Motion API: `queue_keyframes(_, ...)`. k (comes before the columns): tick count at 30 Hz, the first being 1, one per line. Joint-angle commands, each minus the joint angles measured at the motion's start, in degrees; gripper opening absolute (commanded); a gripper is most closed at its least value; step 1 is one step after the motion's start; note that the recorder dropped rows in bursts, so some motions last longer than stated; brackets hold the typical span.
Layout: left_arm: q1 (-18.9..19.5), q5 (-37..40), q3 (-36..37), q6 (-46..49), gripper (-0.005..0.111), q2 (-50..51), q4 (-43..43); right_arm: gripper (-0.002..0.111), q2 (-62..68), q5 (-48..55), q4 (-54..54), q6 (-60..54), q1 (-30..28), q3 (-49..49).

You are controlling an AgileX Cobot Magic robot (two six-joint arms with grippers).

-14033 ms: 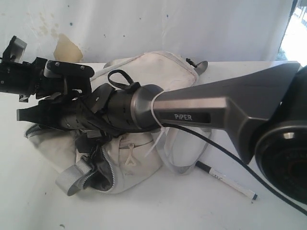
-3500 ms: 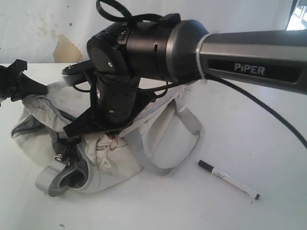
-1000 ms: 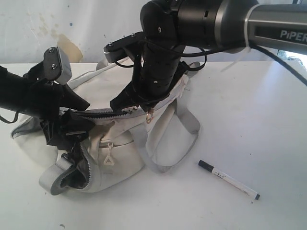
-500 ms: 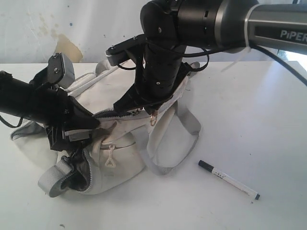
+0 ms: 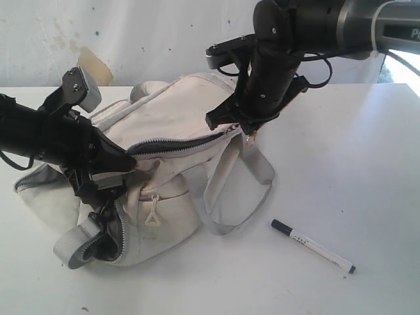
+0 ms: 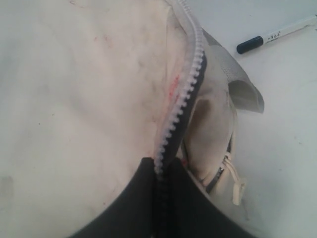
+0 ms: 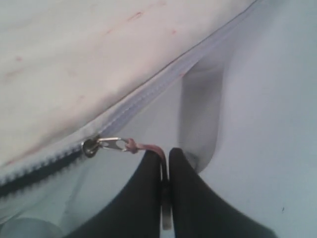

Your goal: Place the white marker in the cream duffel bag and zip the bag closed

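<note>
The white pen-like marker with a black cap (image 5: 314,246) (image 6: 277,35) lies on the bare white surface (image 5: 367,170), outside and well apart from the stained cream fabric duffel bag (image 5: 177,115) (image 6: 74,99) (image 7: 74,49). In the exterior view it sits at about 4 o'clock from the bag. Its long axis runs from 10 o'clock to 4 o'clock, with the capped end at 10 o'clock, nearer the bag.

Both claws are busy with the bag's top zipper. The left claw (image 5: 125,161) (image 6: 159,168) is clenched on the zipper edge at the end of the bag towards 9 o'clock. The right claw (image 5: 246,131) (image 7: 166,159) is clenched on the pinkish pull tab (image 7: 141,145) of the metal slider (image 7: 89,147) at the opposite end. A dark slit of parted teeth shows between them, so the mouth looks open along most of its length but narrow.

From the right claw the marker lies at roughly 5 o'clock. From the left claw it lies at about 4 o'clock and much farther off, across the bag and its grey webbing handle (image 5: 230,197). The right arm is therefore the likelier one to fetch it. It would first have to let go of the tab, then close across the barrel with its jaws along the 1-to-7 o'clock line. The left claw could meanwhile hold the opening taut.
</note>
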Motion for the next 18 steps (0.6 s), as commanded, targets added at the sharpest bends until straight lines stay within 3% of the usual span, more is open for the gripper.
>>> queue_keyframes(1,-0.1,-0.9,0.2,-1.3,0.0,-0.8,0.8,0.0,2.4,-6.7,-3.1,0.3,-3.8,0.3)
queue_keyframes(11,-0.1,0.5,0.2,-1.3,0.0,-0.8,2.1,0.0,12.3,-29.4,-4.9,2.8,-12.6,0.3)
queue_keyframes(18,-0.1,0.0,0.2,-1.3,0.0,-0.8,2.4,0.0,17.7,-39.1,-4.8,3.6,-13.8,0.1)
